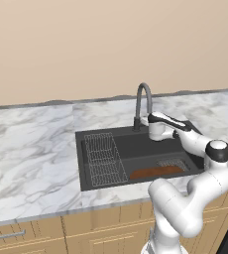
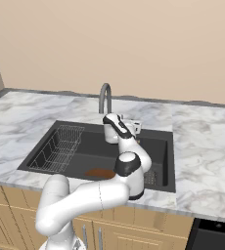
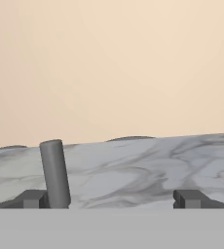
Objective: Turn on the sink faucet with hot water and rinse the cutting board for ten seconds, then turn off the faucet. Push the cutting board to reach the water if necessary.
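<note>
Across the left base view, from left to right, the marbled counter (image 1: 31,154) is met first, then the sink (image 1: 131,136) with a grey wire rack (image 1: 104,158) in its left half. Further right, the cutting board (image 1: 156,172) lies flat on the basin floor near the front wall, just beside the drain strainer (image 1: 173,163). The sink faucet (image 1: 142,105) rises at the back rim, its arched spout bent forward over the basin. No water is seen falling, so the tap is judged to be off and the opening of it to be the step in hand.

The gripper (image 3: 112,198) is held close to the faucet base, with its fingers spread wide and nothing between them; in the hand view the dark faucet lever (image 3: 55,173) stands just beside the left fingertip (image 3: 33,198). The small side lever cannot be made out clearly in the base views.

For the step to be done well, the lever should be approached with one finger rather than pinched, and swung to the hot side steadily. The stem should not be struck. Since the board appears to lie forward and right of the spout, a push toward the stream may be needed afterwards.
</note>
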{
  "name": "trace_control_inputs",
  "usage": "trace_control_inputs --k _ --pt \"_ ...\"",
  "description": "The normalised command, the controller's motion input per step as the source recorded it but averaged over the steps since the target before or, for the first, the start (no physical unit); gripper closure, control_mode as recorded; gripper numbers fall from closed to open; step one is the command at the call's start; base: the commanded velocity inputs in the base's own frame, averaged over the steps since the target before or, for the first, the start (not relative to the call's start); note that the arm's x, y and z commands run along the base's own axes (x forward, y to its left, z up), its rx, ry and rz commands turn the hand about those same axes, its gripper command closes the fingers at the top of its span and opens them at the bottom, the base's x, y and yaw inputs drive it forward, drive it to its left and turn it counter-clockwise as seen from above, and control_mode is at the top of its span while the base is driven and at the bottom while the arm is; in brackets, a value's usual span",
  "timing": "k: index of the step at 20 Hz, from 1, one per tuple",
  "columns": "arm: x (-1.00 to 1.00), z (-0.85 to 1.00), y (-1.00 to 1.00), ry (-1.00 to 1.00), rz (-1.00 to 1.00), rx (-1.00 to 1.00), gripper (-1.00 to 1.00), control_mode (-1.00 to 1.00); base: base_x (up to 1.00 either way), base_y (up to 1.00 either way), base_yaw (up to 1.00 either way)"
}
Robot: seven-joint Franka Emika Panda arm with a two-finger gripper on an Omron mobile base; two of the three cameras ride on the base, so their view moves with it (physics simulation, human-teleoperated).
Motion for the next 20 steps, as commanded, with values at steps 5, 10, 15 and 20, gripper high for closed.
trace_control_inputs --k 5,10,15,20 --pt "0.0 0.0 -0.03 0.0 0.0 0.0 -1.0 -1.0 0.0 0.0 0.0" --pt "0.0 0.0 -0.22 0.0 0.0 0.0 -1.0 -1.0 0.0 0.0 0.0" --pt "0.0 0.0 -0.4 0.0 0.0 0.01 -1.0 -1.0 0.0 0.0 0.0" --pt "0.0 0.0 -0.48 0.0 0.0 0.02 -1.0 -1.0 0.0 0.0 0.0"
